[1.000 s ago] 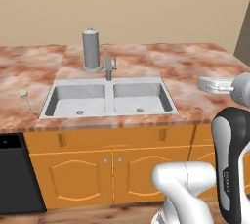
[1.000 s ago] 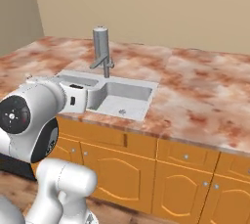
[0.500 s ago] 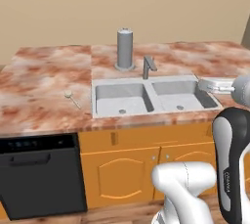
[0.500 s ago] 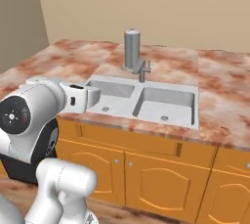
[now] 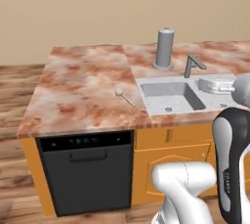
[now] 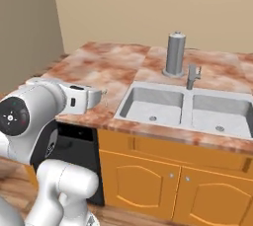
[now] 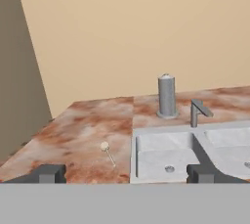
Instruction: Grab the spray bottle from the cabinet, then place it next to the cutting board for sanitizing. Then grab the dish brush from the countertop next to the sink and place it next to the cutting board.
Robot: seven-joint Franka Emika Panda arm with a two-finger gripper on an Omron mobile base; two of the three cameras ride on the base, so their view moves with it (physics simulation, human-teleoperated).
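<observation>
**Dish brush lies beside the sink, end effector spread and empty**

The dish brush (image 5: 124, 97) lies flat on the marbled surface (image 5: 83, 86), just left of the sink (image 5: 172, 97), apart from the basin's rim. Its round beige head points toward the back wall and its thin pale handle runs toward the front edge, slanting a little toward the sink. In the hand view the dish brush (image 7: 108, 153) sits between the two dark fingertips and further off, near the sink (image 7: 166, 154) and its left rim.

The end effector (image 7: 125, 173) is held back from the surface with its fingers wide apart and nothing between them (the left fingertip shows at the lower left of the hand view, the right one at the lower right). In the right base view the end effector (image 6: 101, 93) is level with the surface's front edge, to the left of the sink (image 6: 188, 109).

A tall grey cylinder with a slightly domed top stands upright behind the left basin, and an angular grey faucet (image 5: 193, 65) rises just to its right, at the back of the sink. Below the surface, a black dishwasher (image 5: 88, 169) fills the front left, with orange base cupboards (image 6: 168, 185) under the sink.
</observation>
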